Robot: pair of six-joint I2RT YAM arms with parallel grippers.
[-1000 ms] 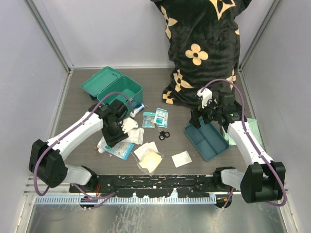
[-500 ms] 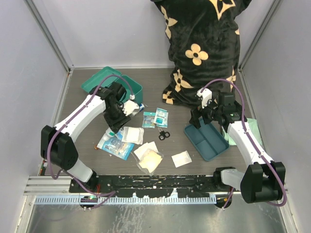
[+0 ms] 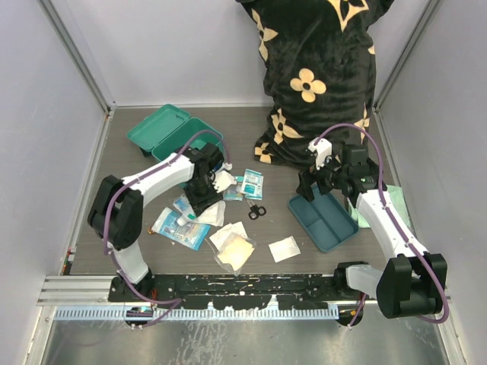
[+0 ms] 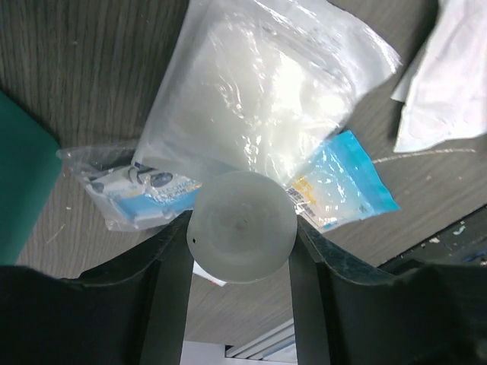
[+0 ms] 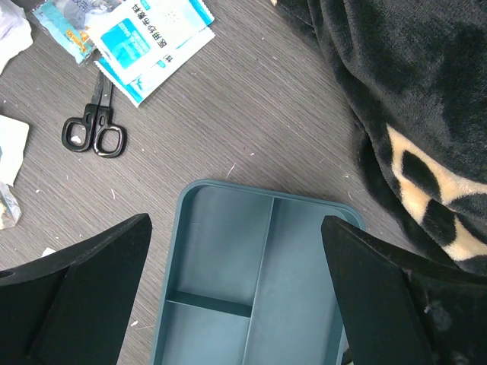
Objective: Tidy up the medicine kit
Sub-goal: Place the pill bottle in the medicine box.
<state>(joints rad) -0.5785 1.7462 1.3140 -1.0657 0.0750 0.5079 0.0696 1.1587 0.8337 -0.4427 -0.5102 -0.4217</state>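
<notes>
We see the medicine kit (image 3: 160,125) on the far-left part of the counter (image 3: 327,262). Its lid is thrown open & lies toward the far-left corner, w/ the box part beside it on the R. Can't tell from these views what's in the box.

L claw (image 3: 207,182) hangs just on the near side of the kit's box, over the loose supplies. In the wrist view the L claw (image 4: 242,236) is clamped on a round white item (image 4: 242,226), one finger each side. We only see its circular end, so can't say exactly what it is. Below it on the counter:
- a clear bag (image 4: 259,91) w/ white padding inside
- a blue-white packet (image 4: 141,186) poking out on one side of the bag
- a brighter blue packet (image 4: 342,182) poking out on the other side

R claw (image 3: 326,185) is spread wide, gripping nothing, held above the far end of the divided tray (image 3: 327,224) w/o touching it. From the wrist, the R claw (image 5: 234,228) frames the tray's (image 5: 297,258) one long compartment next to two shorter ones.

Black-handled scissors (image 5: 95,133) lie closed on the counter btwn the tray & a pair of overlapping blue-white sachets (image 5: 152,34). A black blanket (image 3: 312,68) w/ cream flower shapes is heaped at the far side, its hem near the tray's far corner. A pale green cloth (image 3: 403,201) lies under the R arm, just R of the tray.
</notes>
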